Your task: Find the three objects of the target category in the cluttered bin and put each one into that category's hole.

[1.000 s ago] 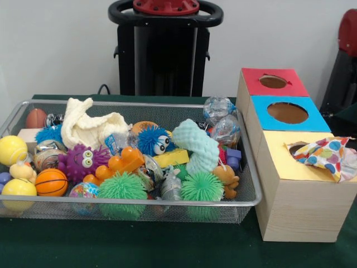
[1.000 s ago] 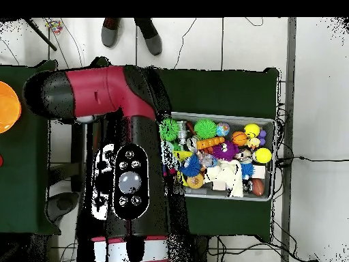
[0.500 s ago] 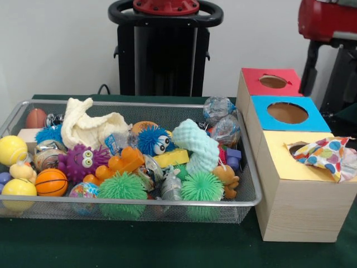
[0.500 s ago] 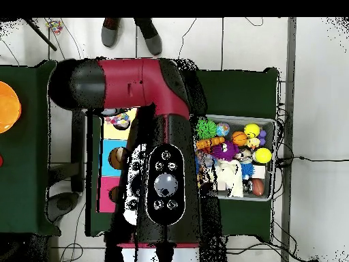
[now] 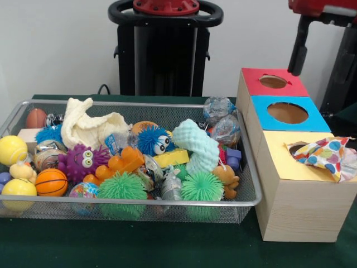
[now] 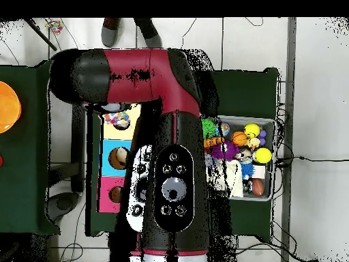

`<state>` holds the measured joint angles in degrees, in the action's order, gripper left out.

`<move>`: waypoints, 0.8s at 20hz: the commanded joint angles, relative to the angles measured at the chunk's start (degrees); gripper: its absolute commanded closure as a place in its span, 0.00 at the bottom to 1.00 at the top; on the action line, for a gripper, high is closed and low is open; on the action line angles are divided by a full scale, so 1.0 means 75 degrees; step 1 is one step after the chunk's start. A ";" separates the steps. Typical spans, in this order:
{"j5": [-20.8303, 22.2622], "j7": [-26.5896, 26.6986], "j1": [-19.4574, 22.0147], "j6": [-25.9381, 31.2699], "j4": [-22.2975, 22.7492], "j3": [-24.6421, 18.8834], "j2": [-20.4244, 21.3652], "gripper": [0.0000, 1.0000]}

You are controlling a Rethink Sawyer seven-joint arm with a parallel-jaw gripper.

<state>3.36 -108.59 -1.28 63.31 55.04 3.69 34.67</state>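
From the front, a wire bin [image 5: 245,184] is sitting on the green counter [image 5: 167,245], holding balls, spiky toys and a cream cloth [image 5: 89,127]. Just right, a wooden box [image 5: 295,212] is showing red, blue and yellow holes; a dotted cloth [image 5: 326,155] is covering the yellow one. From overhead, the red arm [image 6: 170,136] is hiding half the bin. The pincer is open.

We see a fine wire-mesh metal bin [image 5: 245,167] w/ shiny rim. Beside it, a matt pale wood-grain box [image 5: 301,209], tops smooth coloured paper. Inside bin: knit cream cloth [image 5: 89,127], spiky rubbery green ball [image 5: 122,187], glossy orange basketball [image 5: 51,182].
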 commanded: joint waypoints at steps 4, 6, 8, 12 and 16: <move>0.0347 0.0083 -0.0311 0.0814 -0.0538 -0.0608 -0.0977 0.00; 0.0385 -0.0032 -0.0402 0.0947 -0.0773 -0.0519 -0.1134 0.00; 0.0362 -0.0096 -0.0459 0.0944 -0.0881 -0.0488 -0.1260 0.00; 0.0258 -0.0114 -0.0534 0.1140 -0.1219 -0.0507 -0.1451 0.00; 0.0229 -0.0072 -0.0553 0.1337 -0.1585 -0.0503 -0.1771 0.00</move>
<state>3.72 -108.59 -6.08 65.26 45.02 3.47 26.04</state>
